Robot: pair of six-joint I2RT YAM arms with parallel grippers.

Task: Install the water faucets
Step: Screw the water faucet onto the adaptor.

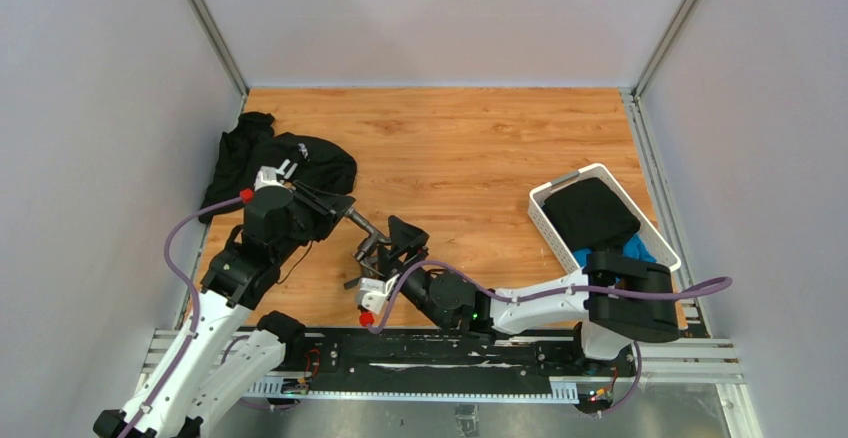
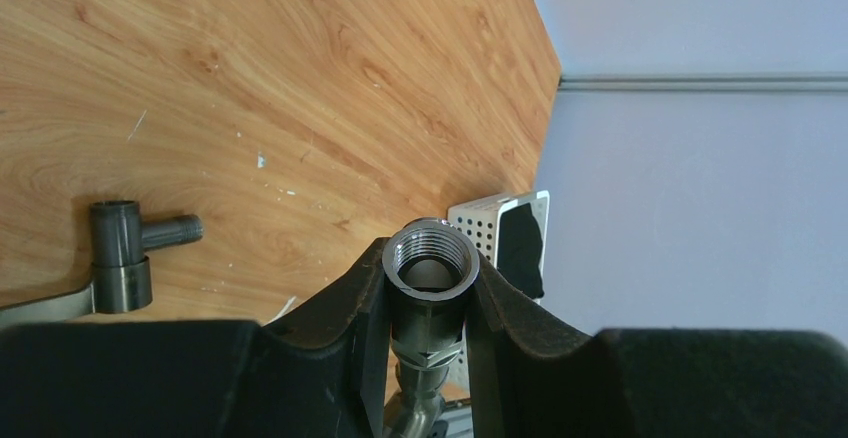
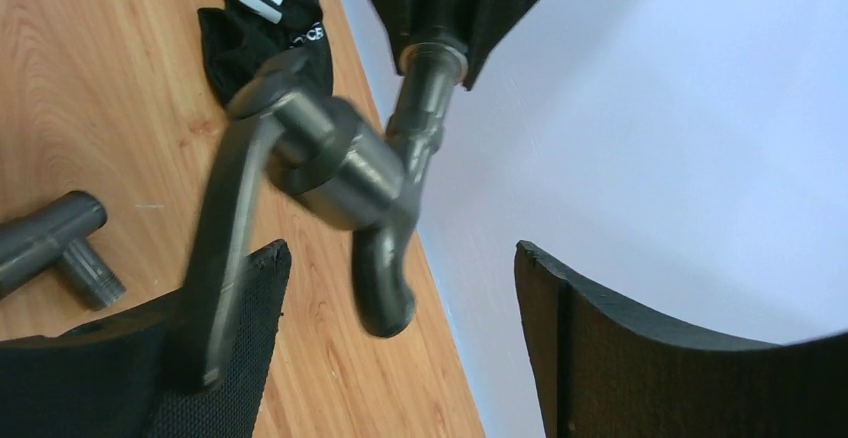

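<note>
While my left fingers point(image 2: 345, 308) grip the faucet point(image 2: 430, 323) by its threaded pipe above the table point(image 2: 300, 78), my right fingers point(image 3: 620, 358) stand wide apart around its bent end. The tee piece point(image 2: 120, 253) lies loose on the table, not yet joined.

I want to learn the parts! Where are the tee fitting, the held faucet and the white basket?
tee fitting point(image 2: 118, 253): left wrist view, upright pipe.
faucet point(image 2: 428, 320): left wrist view, dark body.
white basket point(image 1: 566, 180): top view, rim.
</note>
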